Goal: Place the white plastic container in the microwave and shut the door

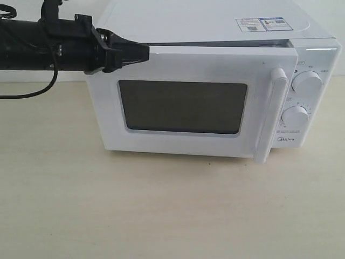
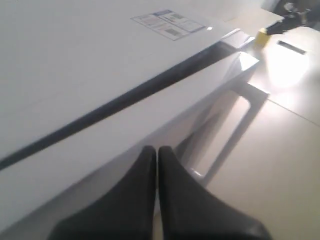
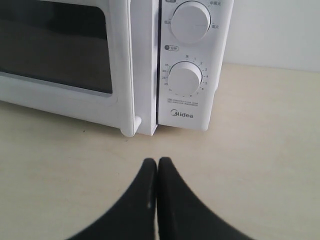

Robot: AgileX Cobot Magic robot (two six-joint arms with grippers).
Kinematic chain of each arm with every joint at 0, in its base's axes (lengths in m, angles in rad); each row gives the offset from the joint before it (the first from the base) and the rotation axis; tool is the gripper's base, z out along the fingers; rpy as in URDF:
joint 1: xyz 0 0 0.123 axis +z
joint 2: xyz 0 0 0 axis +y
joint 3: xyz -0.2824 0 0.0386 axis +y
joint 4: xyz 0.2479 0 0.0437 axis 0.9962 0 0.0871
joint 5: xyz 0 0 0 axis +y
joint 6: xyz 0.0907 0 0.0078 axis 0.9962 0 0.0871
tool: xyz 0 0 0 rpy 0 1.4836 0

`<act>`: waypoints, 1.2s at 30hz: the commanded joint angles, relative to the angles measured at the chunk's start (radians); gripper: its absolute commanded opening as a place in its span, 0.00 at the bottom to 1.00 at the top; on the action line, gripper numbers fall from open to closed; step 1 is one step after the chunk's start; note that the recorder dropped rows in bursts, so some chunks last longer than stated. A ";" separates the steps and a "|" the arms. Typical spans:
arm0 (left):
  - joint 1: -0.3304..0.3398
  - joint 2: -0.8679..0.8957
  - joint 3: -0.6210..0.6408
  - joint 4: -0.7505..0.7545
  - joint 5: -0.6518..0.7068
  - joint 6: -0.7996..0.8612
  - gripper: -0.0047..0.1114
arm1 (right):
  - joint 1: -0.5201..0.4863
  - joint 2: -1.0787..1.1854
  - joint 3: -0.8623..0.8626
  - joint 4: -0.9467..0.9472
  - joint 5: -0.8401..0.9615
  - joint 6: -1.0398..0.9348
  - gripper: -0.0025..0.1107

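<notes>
The white Midea microwave [image 1: 215, 21] stands at the back of the table. Its door [image 1: 183, 70], with a dark window and a vertical bar handle [image 1: 269, 116], lies almost against the body, and a narrow dark gap runs along its top edge. My left gripper [image 1: 141, 52] is shut and empty, with its tips at the door's top left edge. The left wrist view shows it [image 2: 157, 149] against the door [image 2: 125, 145]. My right gripper [image 3: 158, 161] is shut and empty above the table, in front of the handle's lower end [image 3: 129, 131]. The white plastic container is hidden.
Two round dials [image 1: 306, 82] [image 1: 296, 116] sit on the right panel. A black cable [image 1: 32, 91] hangs from the left arm at the far left. The pale wooden table [image 1: 161, 205] stretches in front of the microwave. A small yellow object [image 2: 262, 36] lies beyond the microwave.
</notes>
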State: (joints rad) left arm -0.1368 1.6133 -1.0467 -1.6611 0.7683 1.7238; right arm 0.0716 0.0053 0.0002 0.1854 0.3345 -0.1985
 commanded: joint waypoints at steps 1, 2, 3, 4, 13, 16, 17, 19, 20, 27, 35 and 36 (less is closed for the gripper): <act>0.000 -0.029 -0.004 0.127 0.095 -0.101 0.07 | -0.003 -0.005 0.000 -0.011 -0.010 0.000 0.02; 0.000 -0.045 -0.004 0.172 0.095 -0.129 0.07 | -0.003 -0.005 0.000 -0.011 -0.010 0.000 0.02; 0.000 -0.059 -0.004 0.212 0.095 -0.157 0.07 | -0.003 -0.005 0.000 -0.011 -0.010 0.000 0.02; 0.000 -0.079 -0.004 0.262 0.095 -0.190 0.07 | -0.003 -0.005 0.000 -0.011 -0.010 0.000 0.02; 0.000 -0.347 0.019 0.493 0.055 -0.474 0.07 | -0.003 -0.005 0.000 -0.011 -0.010 0.000 0.02; 0.000 -0.450 0.063 0.522 0.039 -0.532 0.07 | -0.003 -0.005 0.000 -0.011 -0.010 0.000 0.02; 0.000 -0.487 0.082 0.526 0.034 -0.540 0.07 | -0.003 -0.005 0.000 -0.011 -0.013 -0.004 0.02; 0.000 -0.555 0.120 0.526 0.029 -0.556 0.07 | -0.003 -0.005 0.000 -0.023 -0.046 -0.047 0.02; 0.000 -0.595 0.145 0.526 0.022 -0.565 0.07 | -0.003 -0.005 0.000 -0.019 -0.064 -0.047 0.02; 0.000 -0.888 0.365 0.533 -0.188 -0.700 0.07 | -0.001 -0.005 0.000 0.092 -0.256 0.035 0.02; 0.000 -1.178 0.460 0.523 -0.302 -0.741 0.07 | -0.001 -0.005 -0.049 0.396 -0.512 0.395 0.02; 0.000 -1.202 0.460 0.523 -0.302 -0.741 0.07 | -0.001 -0.005 -0.082 0.347 -0.486 0.402 0.02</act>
State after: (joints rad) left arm -0.1368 0.4788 -0.5942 -1.1251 0.4882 0.9947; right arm 0.0716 0.0048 -0.0225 0.6137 -0.1413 0.1674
